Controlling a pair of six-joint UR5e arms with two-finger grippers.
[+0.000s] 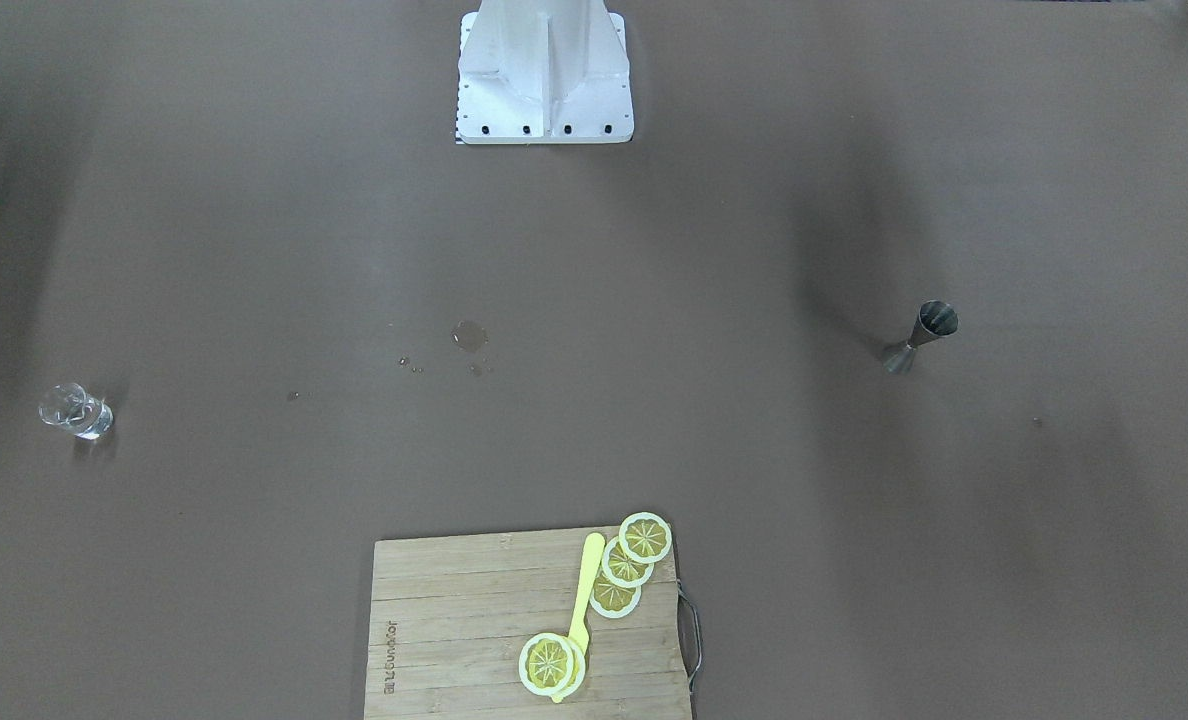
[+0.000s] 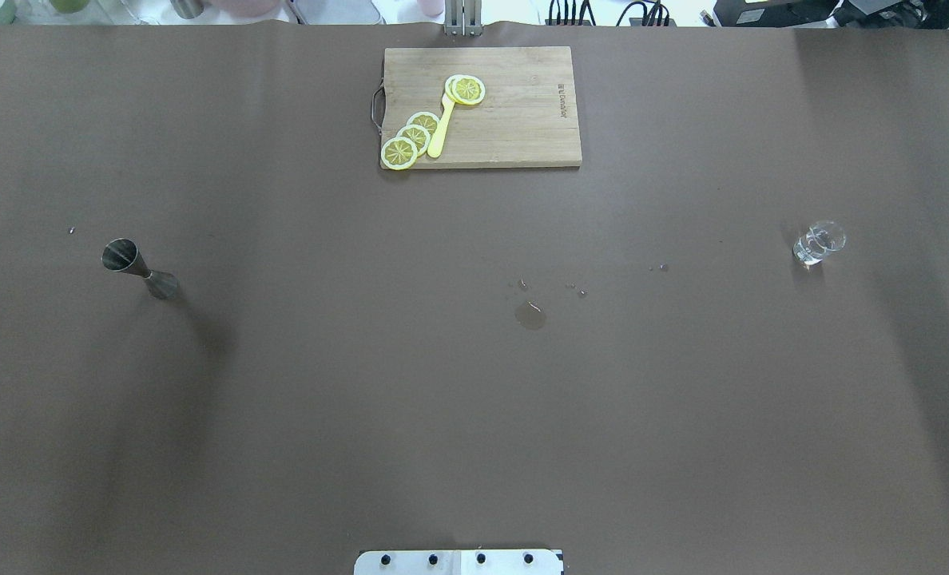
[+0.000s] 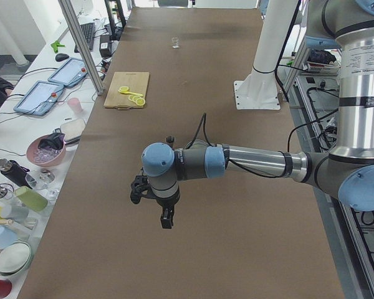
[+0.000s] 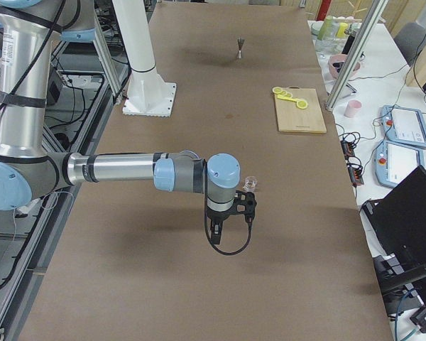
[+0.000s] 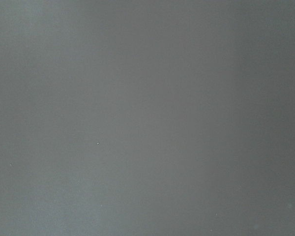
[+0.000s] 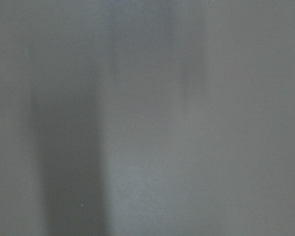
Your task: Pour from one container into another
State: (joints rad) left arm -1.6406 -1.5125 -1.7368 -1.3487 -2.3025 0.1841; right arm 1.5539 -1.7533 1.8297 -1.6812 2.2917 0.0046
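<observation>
Brown table mat, robot base at the near edge. We count two arms. The left gripper and right gripper each hang fingers-down over bare mat. They show only in the side views, so we cannot tell if either pincer is released or clenched. Both wrist cams give plain mat only. Mid-table there is one small puddle with a few droplets beside it. One jigger stands upright on the robot's left half and one glass cup upright on the right half, well apart, nothing touching either. From the right side the cup sits just past the right wrist. At the far edge, one cutting board carries one yellow utensil and at least four lemon slices: three overlap in a row and the rest sit at the utensil's end. Two tablets lie on the side bench beyond.
</observation>
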